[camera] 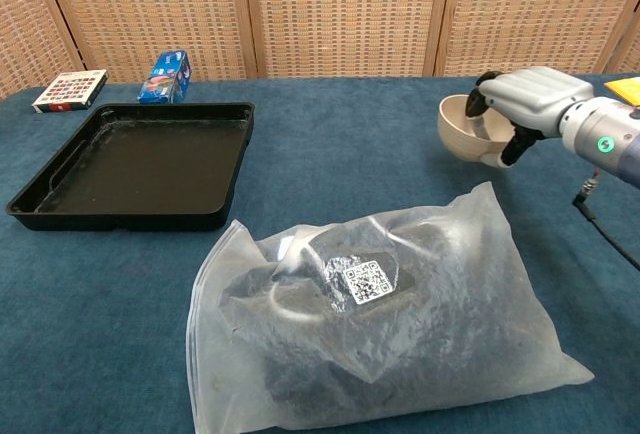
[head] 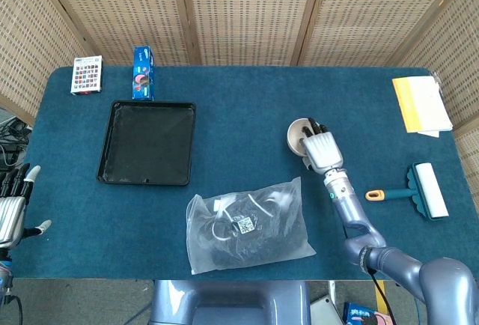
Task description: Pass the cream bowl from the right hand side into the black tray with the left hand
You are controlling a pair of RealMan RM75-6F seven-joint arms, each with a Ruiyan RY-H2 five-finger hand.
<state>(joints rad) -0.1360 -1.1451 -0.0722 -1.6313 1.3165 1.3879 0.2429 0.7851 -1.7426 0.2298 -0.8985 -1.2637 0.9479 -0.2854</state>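
My right hand point(head: 320, 150) point(camera: 525, 98) grips the cream bowl point(head: 298, 133) point(camera: 466, 130) by its rim and holds it lifted above the blue table, right of centre, fingers reaching into the bowl. The black tray point(head: 147, 143) point(camera: 130, 166) lies on the left part of the table with nothing in it. My left hand point(head: 13, 207) hangs off the table's left front corner, fingers apart and holding nothing; the chest view does not show it.
A clear plastic bag of dark cables point(head: 247, 224) point(camera: 380, 314) lies at the front centre, between bowl and tray. A blue box point(head: 142, 73) and a patterned box point(head: 87, 75) stand behind the tray. A lint roller point(head: 419, 190) and yellow papers point(head: 421, 105) are at the right.
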